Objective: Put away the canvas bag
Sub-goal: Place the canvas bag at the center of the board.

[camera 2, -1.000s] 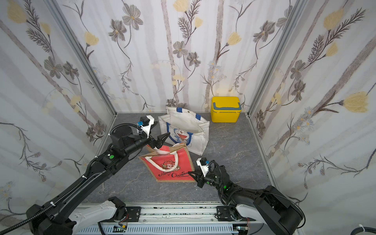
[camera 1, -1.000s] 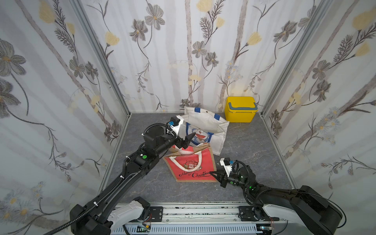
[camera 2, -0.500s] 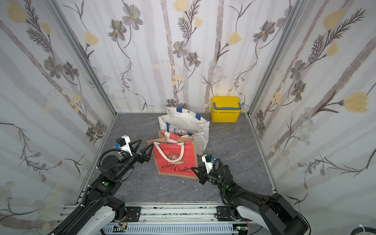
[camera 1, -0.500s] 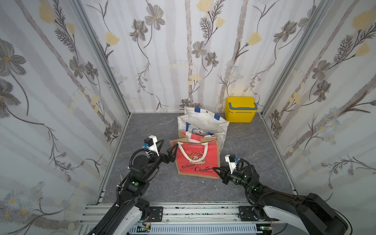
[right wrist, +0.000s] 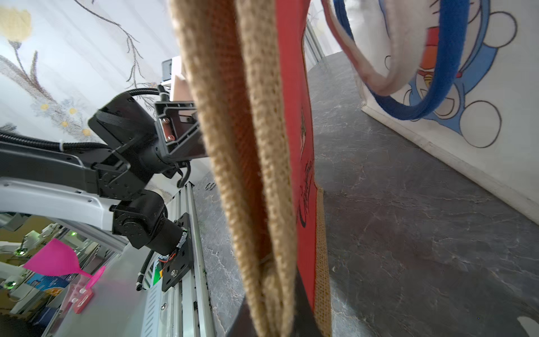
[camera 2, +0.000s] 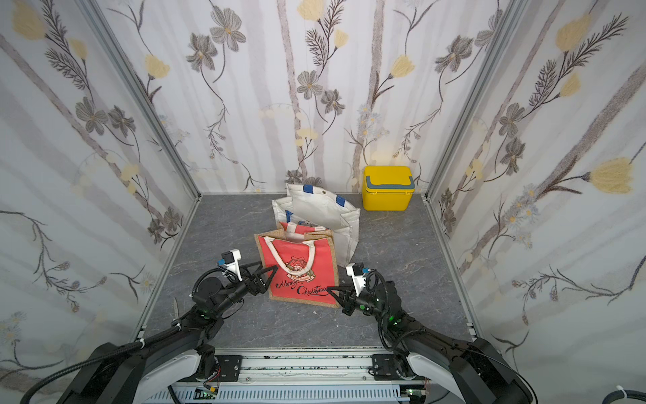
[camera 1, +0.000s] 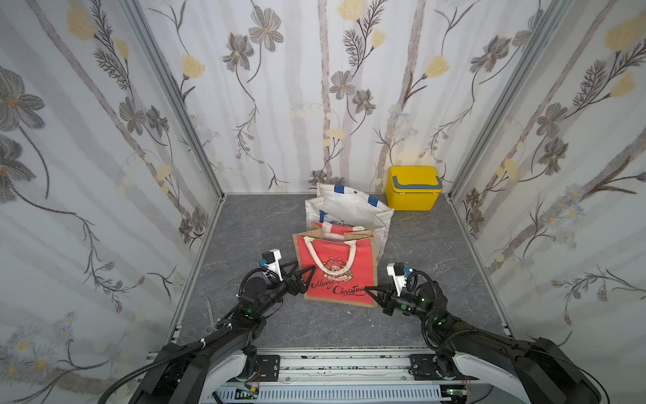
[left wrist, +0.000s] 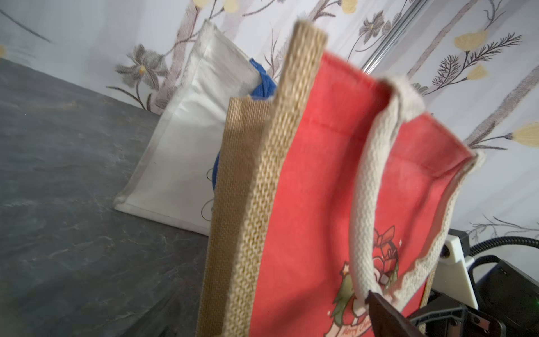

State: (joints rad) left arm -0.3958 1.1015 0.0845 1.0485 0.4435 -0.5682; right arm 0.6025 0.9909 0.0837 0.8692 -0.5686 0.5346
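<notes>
Pinching the red bag (camera 1: 335, 257) at its corner — right gripper (camera 1: 370, 293) clenched; left gripper (camera 1: 307, 267) released beside it.

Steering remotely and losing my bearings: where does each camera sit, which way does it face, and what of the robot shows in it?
Top views: high above the base, looking down and forward; left gripper, right gripper, red bag, white bag, yellow box.
Left wrist: low beside the red bag, facing its front; own fingertip, right arm's wrist beyond.
Right wrist: at the red bag's burlap edge, facing the left arm.
Shared: both wrist views show both bags.
</notes>
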